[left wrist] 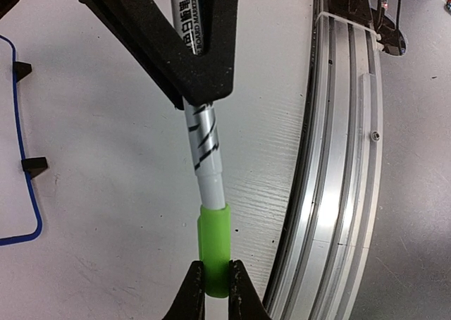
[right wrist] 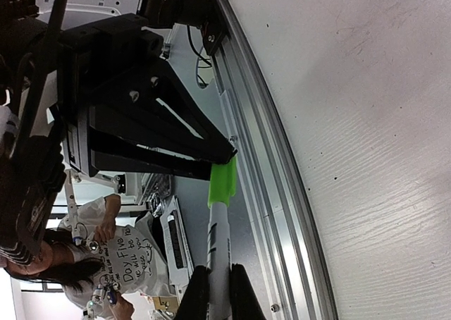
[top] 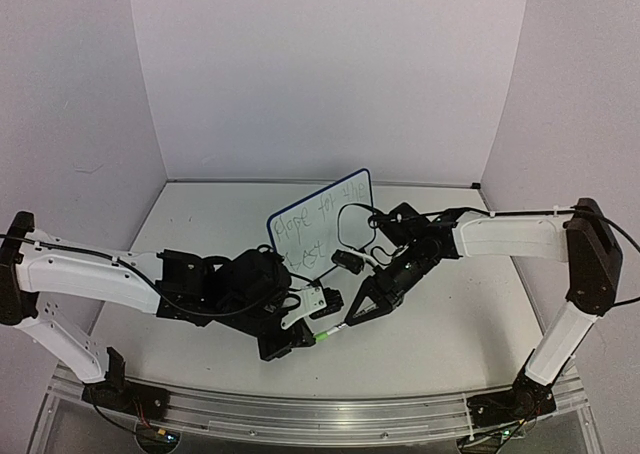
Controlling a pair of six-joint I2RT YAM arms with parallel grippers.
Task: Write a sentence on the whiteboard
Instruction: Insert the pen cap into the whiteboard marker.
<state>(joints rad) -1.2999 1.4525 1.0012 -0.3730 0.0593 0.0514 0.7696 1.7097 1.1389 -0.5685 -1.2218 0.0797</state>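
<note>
The whiteboard (top: pixel 320 219) stands upright at mid-table, with handwritten words on its face; its blue rim (left wrist: pixel 21 158) and black feet (left wrist: pixel 34 165) show at the left of the left wrist view. In front of it both grippers hold one white board marker (left wrist: pixel 204 151) end to end. My left gripper (left wrist: pixel 215 281) is shut on the marker's green cap (left wrist: pixel 214 249), which sits over the marker's end. My right gripper (right wrist: pixel 218 292) is shut on the marker's white barrel (right wrist: pixel 217 242). In the top view the green cap (top: pixel 322 337) shows between the left gripper (top: pixel 312 340) and the right gripper (top: pixel 347 324).
An aluminium rail (left wrist: pixel 338 158) runs along the table's near edge, just beside the marker. White walls enclose the table on three sides. Beyond the rail, the right wrist view shows a person (right wrist: pixel 106 263) off the table.
</note>
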